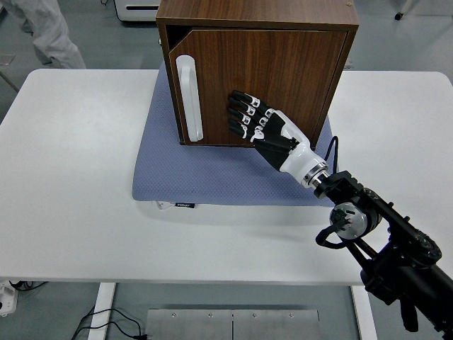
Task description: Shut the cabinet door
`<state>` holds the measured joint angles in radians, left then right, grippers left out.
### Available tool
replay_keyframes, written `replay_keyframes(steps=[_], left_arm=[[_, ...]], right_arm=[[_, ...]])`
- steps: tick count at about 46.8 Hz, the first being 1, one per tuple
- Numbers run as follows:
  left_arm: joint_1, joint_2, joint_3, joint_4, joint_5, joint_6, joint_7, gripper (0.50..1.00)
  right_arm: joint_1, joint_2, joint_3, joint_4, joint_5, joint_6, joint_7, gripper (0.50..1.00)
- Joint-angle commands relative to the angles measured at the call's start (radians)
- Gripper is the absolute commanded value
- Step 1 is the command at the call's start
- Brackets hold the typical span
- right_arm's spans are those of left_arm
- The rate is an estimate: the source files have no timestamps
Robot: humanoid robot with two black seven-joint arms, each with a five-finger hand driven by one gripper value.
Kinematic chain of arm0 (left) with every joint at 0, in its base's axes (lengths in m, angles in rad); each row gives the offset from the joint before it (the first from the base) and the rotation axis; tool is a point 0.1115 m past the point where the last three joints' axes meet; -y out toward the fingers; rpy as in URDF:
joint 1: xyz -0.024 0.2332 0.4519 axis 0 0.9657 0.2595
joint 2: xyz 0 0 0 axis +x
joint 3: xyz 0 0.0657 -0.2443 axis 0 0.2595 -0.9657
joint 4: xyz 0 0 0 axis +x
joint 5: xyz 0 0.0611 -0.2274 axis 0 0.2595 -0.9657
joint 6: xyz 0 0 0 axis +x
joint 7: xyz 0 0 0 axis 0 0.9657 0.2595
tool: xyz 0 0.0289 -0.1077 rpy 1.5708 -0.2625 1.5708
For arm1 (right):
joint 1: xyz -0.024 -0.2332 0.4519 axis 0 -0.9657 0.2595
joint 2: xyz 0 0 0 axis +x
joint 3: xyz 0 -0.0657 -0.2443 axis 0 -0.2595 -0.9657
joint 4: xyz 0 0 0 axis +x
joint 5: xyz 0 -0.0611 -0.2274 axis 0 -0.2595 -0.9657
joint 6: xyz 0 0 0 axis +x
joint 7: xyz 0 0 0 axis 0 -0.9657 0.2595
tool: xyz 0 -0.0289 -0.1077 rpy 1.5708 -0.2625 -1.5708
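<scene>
while my right hand [249, 117] lay with its fingers stretched flat against the dark walnut-veneer cabinet door [265, 85], gripping nothing, the door looked nearly flush in the square wooden cabinet [255, 14] that stood on the blue-grey textured mat [212, 173] at the far middle of the white table [78, 163]. i judged that a thin gap might remain at the handle side; if i had lifted off too soon, the door could have sprung back, and a hard shove could have slid the cabinet on its mat. the door faced me, hinged on its right, and its long white slot handle [189, 98] ran upright near the left edge. my left hand was out of view.
</scene>
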<state>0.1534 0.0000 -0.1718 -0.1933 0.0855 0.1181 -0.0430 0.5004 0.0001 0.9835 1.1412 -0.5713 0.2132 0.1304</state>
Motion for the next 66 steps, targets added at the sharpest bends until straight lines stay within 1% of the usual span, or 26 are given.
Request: replay_keyframes(steps=[1,6,11,16,22,25,27,33,40,58,61,66], left_arm=[[0.000,0.000,0.000,0.000,0.000,0.000,0.000,1.000],[0.000,0.000,0.000,0.000,0.000,0.000,0.000,1.000],[0.000,0.000,0.000,0.000,0.000,0.000,0.000,1.000],[0.000,0.000,0.000,0.000,0.000,0.000,0.000,1.000],[0.000,0.000,0.000,0.000,0.000,0.000,0.000,1.000],[0.000,0.000,0.000,0.000,0.000,0.000,0.000,1.000],[0.000,0.000,0.000,0.000,0.000,0.000,0.000,1.000],[0.000,0.000,0.000,0.000,-0.001,0.000,0.000,1.000],[0.000,0.000,0.000,0.000,0.000,0.000,0.000,1.000],[0.000,0.000,0.000,0.000,0.000,0.000,0.000,1.000],[0.000,0.000,0.000,0.000,0.000,0.000,0.000,1.000],[0.000,0.000,0.000,0.000,0.000,0.000,0.000,1.000]], right_arm=[[-0.002,0.000,0.018,0.000,0.002,0.000,0.000,1.000],[-0.003,0.000,0.047,0.000,0.016,-0.002,-0.002,1.000],[-0.003,0.000,0.060,0.000,0.037,-0.015,-0.002,1.000],[-0.008,0.000,0.057,0.006,0.037,-0.012,-0.002,1.000],[-0.031,0.000,0.049,0.017,0.031,0.006,-0.002,1.000],[-0.040,0.000,0.035,0.022,0.025,0.035,-0.002,1.000],[-0.042,0.000,0.020,0.022,0.018,0.044,-0.002,1.000],[-0.036,0.000,0.021,0.014,0.013,0.035,0.000,1.000],[-0.023,0.000,0.035,0.009,0.021,-0.003,-0.002,1.000],[-0.031,0.000,0.052,0.006,0.025,-0.006,-0.002,1.000],[-0.034,-0.003,0.052,0.011,0.024,0.003,-0.002,1.000],[-0.068,-0.035,0.049,0.034,0.021,0.038,-0.002,1.000]])
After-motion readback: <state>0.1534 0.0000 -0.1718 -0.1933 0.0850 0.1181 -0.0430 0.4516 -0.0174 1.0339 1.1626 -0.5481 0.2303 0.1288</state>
